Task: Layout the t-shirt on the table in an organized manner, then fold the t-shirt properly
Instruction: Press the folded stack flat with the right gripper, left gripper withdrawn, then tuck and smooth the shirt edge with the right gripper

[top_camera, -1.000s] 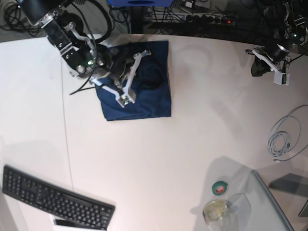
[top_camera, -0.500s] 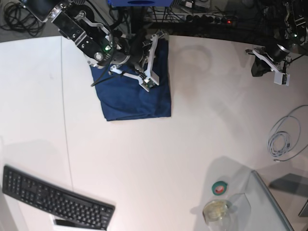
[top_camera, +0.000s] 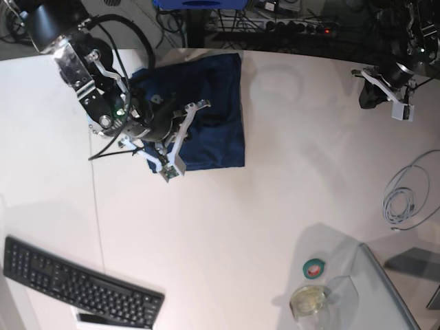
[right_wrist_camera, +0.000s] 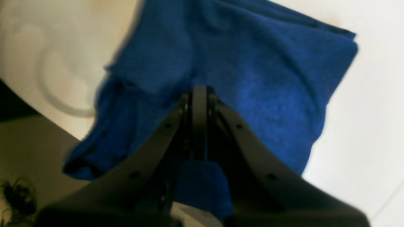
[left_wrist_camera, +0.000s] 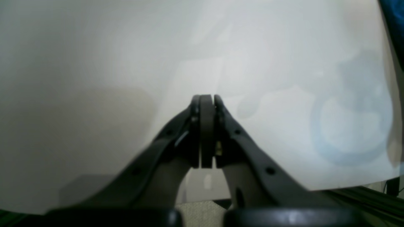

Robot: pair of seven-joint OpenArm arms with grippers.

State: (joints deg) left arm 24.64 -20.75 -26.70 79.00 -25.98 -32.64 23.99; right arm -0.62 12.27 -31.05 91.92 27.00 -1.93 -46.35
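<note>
We see the t-shirt (top_camera: 213, 113) folded into a navy rectangle at about eleven o'clock on the table (top_camera: 240, 227). The right gripper (right_wrist_camera: 199, 94) hovers over it, jaws pressed together (holding a bit of the cloth). At two o'clock, the left gripper (left_wrist_camera: 206, 105) is likewise closed but empty.

I see the table (top_camera: 227, 227), white and smooth, with a thin dark seam running down its left part and a curved far edge; on it the t-shirt (top_camera: 216, 117) lies folded at the far left; a black keyboard (top_camera: 79, 282) sits at the near left; a coiled white cable (top_camera: 405, 196) lies at the right; a green tape roll (top_camera: 315, 267) and a small jar (top_camera: 307, 300) sit near right.
</note>
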